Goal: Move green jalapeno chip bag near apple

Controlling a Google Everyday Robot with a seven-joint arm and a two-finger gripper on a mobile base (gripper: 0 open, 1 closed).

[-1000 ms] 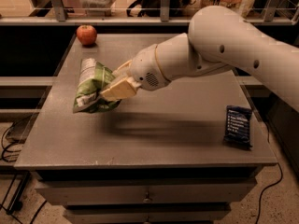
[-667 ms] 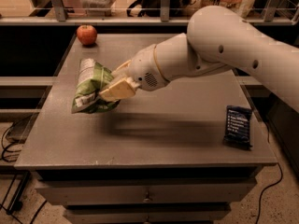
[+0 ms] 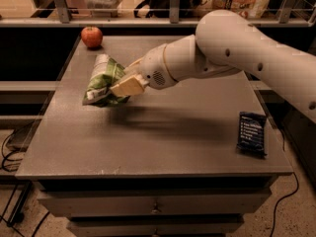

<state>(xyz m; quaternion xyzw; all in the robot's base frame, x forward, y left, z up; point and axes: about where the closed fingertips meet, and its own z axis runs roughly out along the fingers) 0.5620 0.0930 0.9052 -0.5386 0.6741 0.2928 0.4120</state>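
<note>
My hand (image 3: 122,87) grips one crinkly light-green chip bag (image 3: 102,79) above the grey worktop (image 3: 163,147). I count one round red apple (image 3: 92,36), one dark blue packet (image 3: 251,134).

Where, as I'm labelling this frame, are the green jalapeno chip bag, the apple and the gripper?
green jalapeno chip bag (image 3: 101,79), camera view, its green front panel.
apple (image 3: 92,36), camera view, its red middle.
gripper (image 3: 119,89), camera view, fingertips at the bag's right edge.

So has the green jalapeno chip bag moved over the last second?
Yes, slightly: the green jalapeno chip bag, held by the gripper, has edged toward the apple.
</note>
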